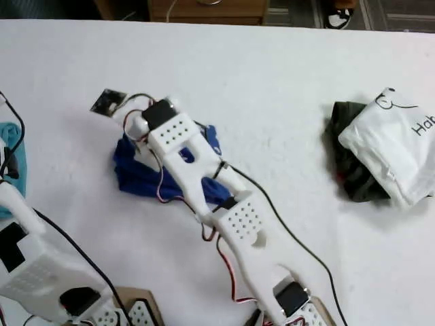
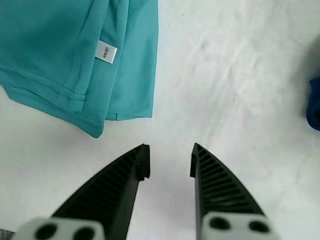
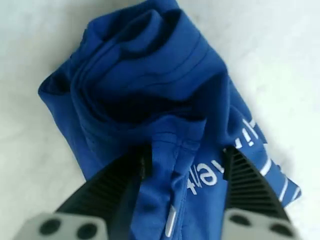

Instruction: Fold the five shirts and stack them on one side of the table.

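Observation:
A crumpled blue shirt (image 1: 139,178) with white print lies left of the table's middle. My right gripper (image 3: 185,161) is down on it, open, with a raised fold of the blue shirt (image 3: 150,85) between its fingers. A teal shirt (image 1: 12,155) lies at the left edge. In the left wrist view the teal shirt (image 2: 70,55) shows a white tag, and my left gripper (image 2: 168,160) hangs open over bare table just short of its hem. At the right, a folded white shirt (image 1: 391,146) rests on a folded dark shirt (image 1: 350,159).
The white cloth-covered table (image 1: 272,88) has free room across its middle and back. The small black square behind the blue shirt is the right arm's wrist camera. The right arm's cables (image 1: 285,231) trail over the table. Wooden furniture (image 1: 207,10) stands beyond the far edge.

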